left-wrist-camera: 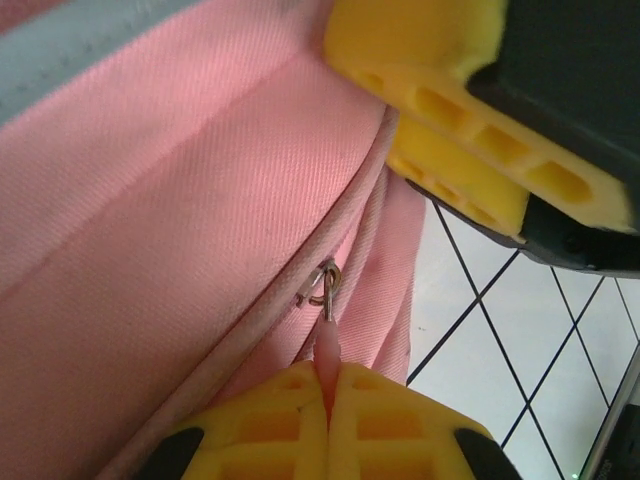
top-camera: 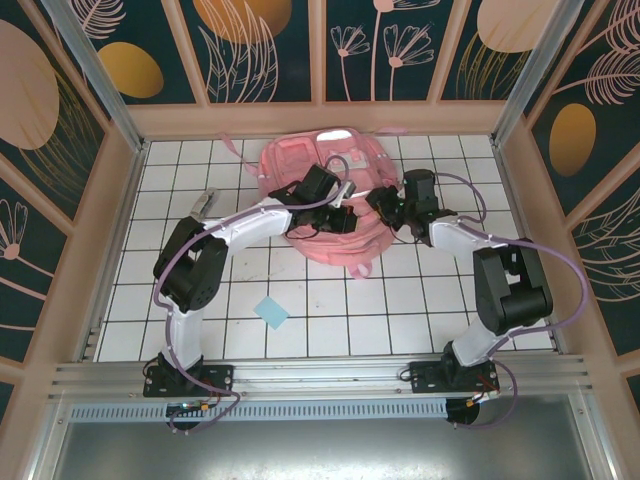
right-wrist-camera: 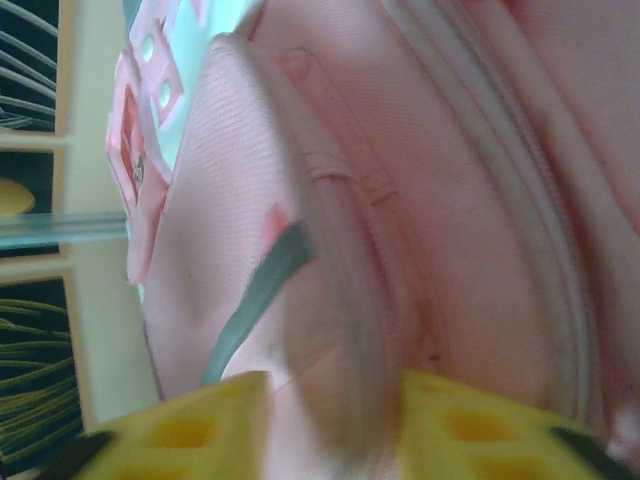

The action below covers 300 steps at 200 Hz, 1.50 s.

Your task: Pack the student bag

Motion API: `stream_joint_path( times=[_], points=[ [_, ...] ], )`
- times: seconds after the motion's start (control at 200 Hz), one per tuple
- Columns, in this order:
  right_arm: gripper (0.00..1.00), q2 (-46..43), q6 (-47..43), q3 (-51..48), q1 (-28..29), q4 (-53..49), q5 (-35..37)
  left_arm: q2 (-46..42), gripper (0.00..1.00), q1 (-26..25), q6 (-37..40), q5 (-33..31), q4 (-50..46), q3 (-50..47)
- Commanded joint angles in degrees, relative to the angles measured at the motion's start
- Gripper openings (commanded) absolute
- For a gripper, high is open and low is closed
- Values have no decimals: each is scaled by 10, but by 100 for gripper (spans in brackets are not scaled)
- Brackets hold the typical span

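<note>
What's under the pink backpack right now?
The white tiled table shows all around the student bag. Whatever lies directly beneath the bag is covered by its fabric.

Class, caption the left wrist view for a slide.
Left claw pinches the student bag's pink zip pull.

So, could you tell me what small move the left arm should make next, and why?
Probably a gentle pull of the zip tab along the zip line. The left gripper is shut on that pink tab, whose metal ring sits on the seam of the student bag. The right gripper straddles a fold of the bag, which may steady it, though blur hides whether it grips.
</note>
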Motion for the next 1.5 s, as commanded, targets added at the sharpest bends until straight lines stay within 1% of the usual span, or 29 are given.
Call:
stream_joint_path(
  times=[0.0, 0.065, 0.2, 0.285, 0.405, 0.47, 0.595, 0.69, 0.79, 0.825, 0.91, 1.015, 1.106, 1.166, 1.221, 1.291, 1.331, 1.421, 1.496],
  points=[
    [11, 22, 22, -3, 4, 69, -13, -32, 0, 1, -11, 3, 13, -18],
    [0, 24, 17, -1, 3, 65, -8, -40, 0, 2, -9, -11, 6, -32],
    [0, 11, 4, 0, -5, 58, 10, -55, 0, 3, -9, -76, -20, -67],
    [0, 0, -16, 13, -12, 33, 25, -68, 0, 16, -21, -113, -30, -104],
    [0, -12, -48, 30, -16, -1, 47, -107, 0, 63, -42, -128, -16, -172],
    [0, -15, -58, 33, -19, -10, 55, -126, 0, 84, -36, -154, -24, -191],
    [0, -15, -75, 40, -23, -22, 55, -153, 0, 117, -9, -209, -44, -201],
    [0, -11, -89, 48, -25, -31, 51, -156, 0, 144, 12, -231, -54, -193],
    [0, -6, -104, 60, -27, -42, 52, -145, 0, 151, 34, -256, -74, -166],
    [0, -4, -113, 67, -29, -49, 58, -140, 0, 151, 39, -252, -79, -158],
    [0, 6, -132, 84, -39, -64, 80, -138, 0, 151, 45, -206, -72, -158],
    [0, 30, -144, 108, -66, -65, 69, -152, 0, 145, 45, -147, -68, -168],
    [0, 58, -158, 145, -74, -73, 63, -158, 0, 113, 44, -123, -71, -161],
    [0, 78, -163, 173, -73, -80, 57, -158, 0, 83, 37, -102, -70, -146],
    [12, 91, -162, 191, -74, -82, 47, -151, 0, 59, 23, -78, -56, -131],
    [31, 98, -161, 206, -73, -87, 36, -138, 0, 39, -7, -42, -15, -121],
    [40, 95, -162, 207, -72, -91, 37, -130, 0, 28, -22, -25, 12, -115],
    [49, 75, -166, 194, -69, -105, 49, -101, 0, 10, -39, -14, 49, -84],
    [52, 48, -167, 171, -69, -120, 61, -65, 0, 4, -37, -17, 43, -29]
  ],
)
